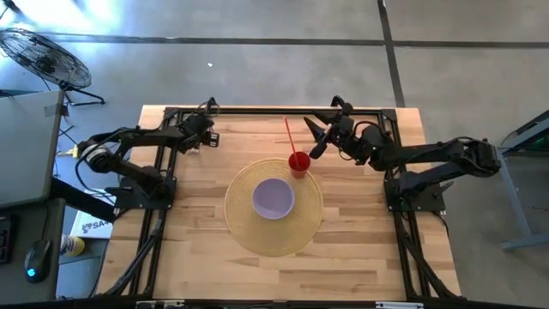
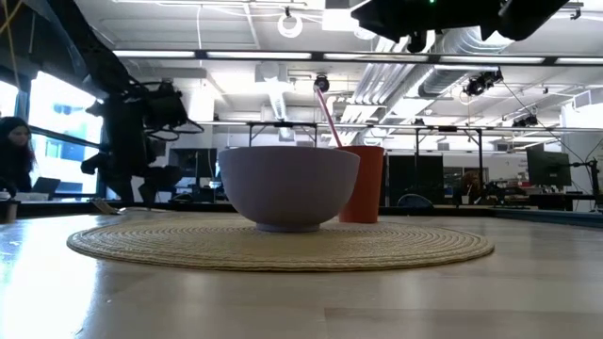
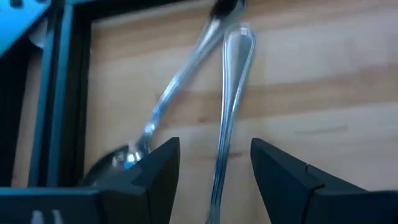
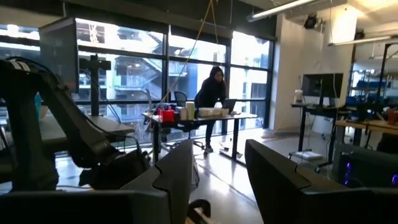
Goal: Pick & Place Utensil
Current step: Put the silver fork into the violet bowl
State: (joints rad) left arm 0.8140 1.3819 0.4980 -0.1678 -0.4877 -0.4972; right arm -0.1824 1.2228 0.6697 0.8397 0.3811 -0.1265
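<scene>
Two silver utensils lie flat on the wood by the table's far left corner. One is a spoon (image 3: 155, 118) with its bowl under my left finger. The other is a slim handle (image 3: 231, 93) that runs between my fingers. My left gripper (image 3: 214, 149) (image 1: 204, 137) is open just above them, one finger on each side of the slim handle, with a gap showing on both sides. My right gripper (image 1: 316, 137) (image 4: 217, 152) is open and raised, just beyond the red cup (image 1: 298, 162). The cup stands upright on the mat's far edge and holds a thin red stick (image 1: 290, 137).
A purple bowl (image 1: 273, 198) (image 2: 287, 184) sits in the middle of a round woven mat (image 1: 244, 223). Black frame rails (image 3: 71, 93) run close beside the utensils along the table's left and far edges. Bare wood lies in front of the mat. A person stands in the room beyond.
</scene>
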